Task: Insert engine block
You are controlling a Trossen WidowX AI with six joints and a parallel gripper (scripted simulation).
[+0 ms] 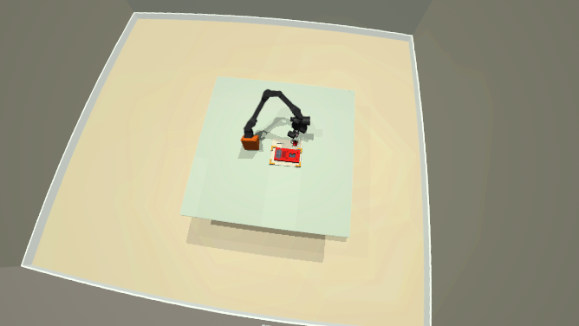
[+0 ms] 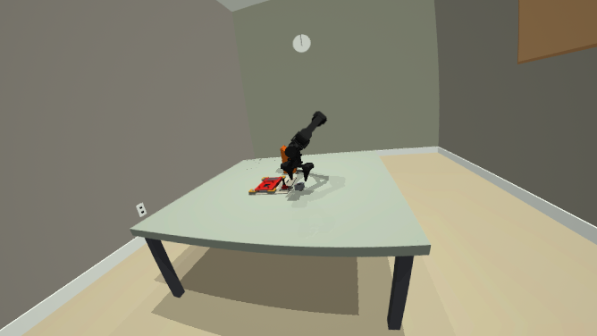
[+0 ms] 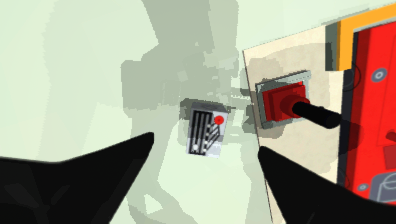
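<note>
The grey engine block (image 3: 206, 131) (image 2: 299, 187) lies on the table just off the cream board; its striped face with a red dot is up. I cannot make it out in the top view, near the arm. My gripper (image 3: 206, 143) (image 2: 299, 180) is open and empty, pointing down above the block, with one finger to each side of it in the wrist view. The red car body (image 1: 286, 160) (image 2: 278, 180) (image 3: 369, 115) lies beyond the right finger in the wrist view. Its dark opening (image 1: 292, 154) shows in the top view; the rib cannot be told.
A red part with a black upright handle (image 3: 316, 114) stands on the cream board (image 3: 315, 52) between block and car body. Orange corner brackets (image 3: 346, 42) (image 1: 272, 162) stand around the car body. The arm's orange base (image 1: 250, 143) is left of the board in the top view.
</note>
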